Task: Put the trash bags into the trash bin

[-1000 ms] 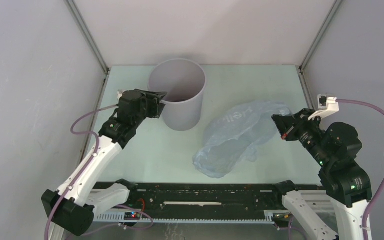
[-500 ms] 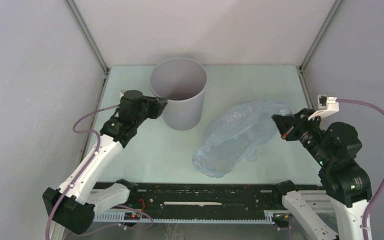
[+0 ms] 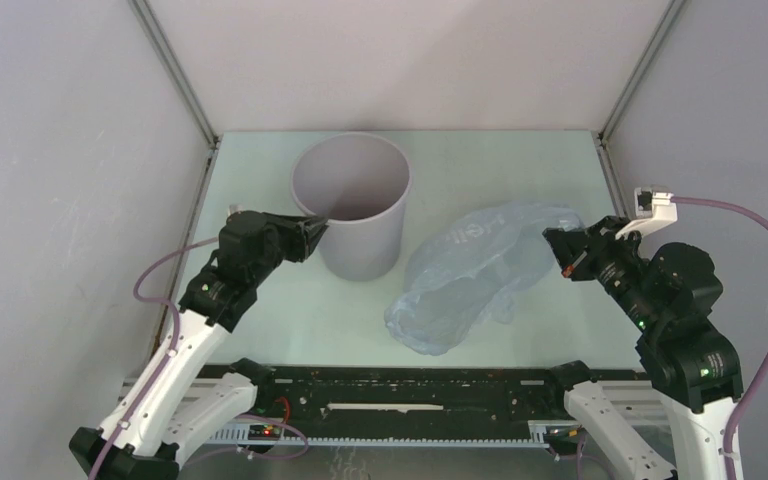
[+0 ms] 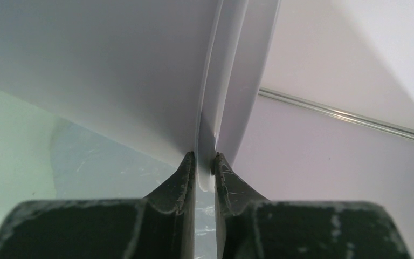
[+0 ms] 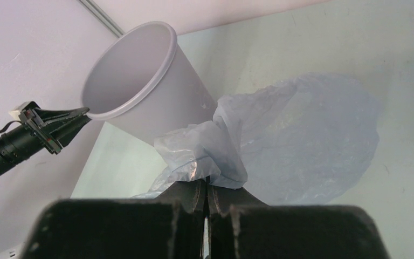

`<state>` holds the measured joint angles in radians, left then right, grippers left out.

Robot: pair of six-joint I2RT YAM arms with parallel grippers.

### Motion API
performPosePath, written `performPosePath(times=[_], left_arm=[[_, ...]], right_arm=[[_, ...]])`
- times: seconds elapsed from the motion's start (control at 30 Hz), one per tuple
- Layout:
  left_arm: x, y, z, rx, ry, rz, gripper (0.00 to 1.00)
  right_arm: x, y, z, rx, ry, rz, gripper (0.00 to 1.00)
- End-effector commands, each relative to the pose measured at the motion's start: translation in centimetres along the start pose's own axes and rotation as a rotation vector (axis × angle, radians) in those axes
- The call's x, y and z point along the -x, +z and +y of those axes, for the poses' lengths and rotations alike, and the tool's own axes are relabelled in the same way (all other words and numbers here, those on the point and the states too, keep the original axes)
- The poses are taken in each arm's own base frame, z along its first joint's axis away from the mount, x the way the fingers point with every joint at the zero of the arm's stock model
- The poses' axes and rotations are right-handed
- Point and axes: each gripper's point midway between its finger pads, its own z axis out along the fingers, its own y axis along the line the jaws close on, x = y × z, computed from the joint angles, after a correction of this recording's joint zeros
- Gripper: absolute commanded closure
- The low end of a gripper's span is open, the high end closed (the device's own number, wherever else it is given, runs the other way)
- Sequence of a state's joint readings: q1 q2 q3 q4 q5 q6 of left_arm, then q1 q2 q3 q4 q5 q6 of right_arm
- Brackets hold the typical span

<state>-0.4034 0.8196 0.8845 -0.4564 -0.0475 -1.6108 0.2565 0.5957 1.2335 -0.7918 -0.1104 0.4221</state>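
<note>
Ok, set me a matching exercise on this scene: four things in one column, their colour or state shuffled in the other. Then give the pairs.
Column one
1. bin
2. bag
3. left gripper
4. right gripper

Column two
A. shut on a bunched bit of the bag
B. grey, round, no lid
C. shut on the bin's rim
D. pale blue, crumpled, outside the bin

Pairs: 1-B, 2-D, 3-C, 4-A
</note>
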Motion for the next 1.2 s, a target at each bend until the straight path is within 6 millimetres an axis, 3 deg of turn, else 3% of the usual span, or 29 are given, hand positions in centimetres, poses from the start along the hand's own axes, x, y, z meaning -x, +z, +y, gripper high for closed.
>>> performPosePath(times=[0.0, 0.13, 0.3, 0.37, 0.53, 0.7, 1.0, 1.17], left_arm=[[-0.8, -0.6, 0.9, -0.027, -0.051, 0.046, 0.92], [-2.0, -1.0, 1.6, -0.022, -0.06, 0.115, 0.86], [-3.1, -2.2, 2.5, -0.015, 0.017, 0.187, 0.35], [-3.2, -3.1, 2.6, -0.032, 0.073, 0.198, 0.21], [-4.0, -4.9, 3.0, -0.084, 0.187, 0.253, 0.14], [-6.1, -6.5, 1.6, -0.202, 0.44, 0.36, 0.08], [-14.8, -8.0, 3.1, -0.229, 0.809, 0.615, 0.05], [-16.6, -7.5, 5.2, -0.111, 0.955, 0.701, 0.0]], right_arm=[[1.3, -0.1, 0.7, 0.014, 0.002, -0.032, 1.0], [1.0, 0.0, 0.6, 0.01, 0.013, -0.019, 1.0], [1.1, 0.0, 0.8, 0.022, 0.019, -0.018, 1.0], [1.1, -0.1, 0.9, 0.024, 0.021, -0.018, 1.0], [0.8, -0.2, 0.7, 0.013, 0.023, -0.009, 1.0], [0.7, 0.0, 0.5, 0.008, 0.017, -0.003, 1.0], [0.5, 0.3, 0.4, 0.003, 0.01, 0.01, 1.0], [0.3, 0.3, 0.2, -0.006, 0.014, 0.019, 1.0]])
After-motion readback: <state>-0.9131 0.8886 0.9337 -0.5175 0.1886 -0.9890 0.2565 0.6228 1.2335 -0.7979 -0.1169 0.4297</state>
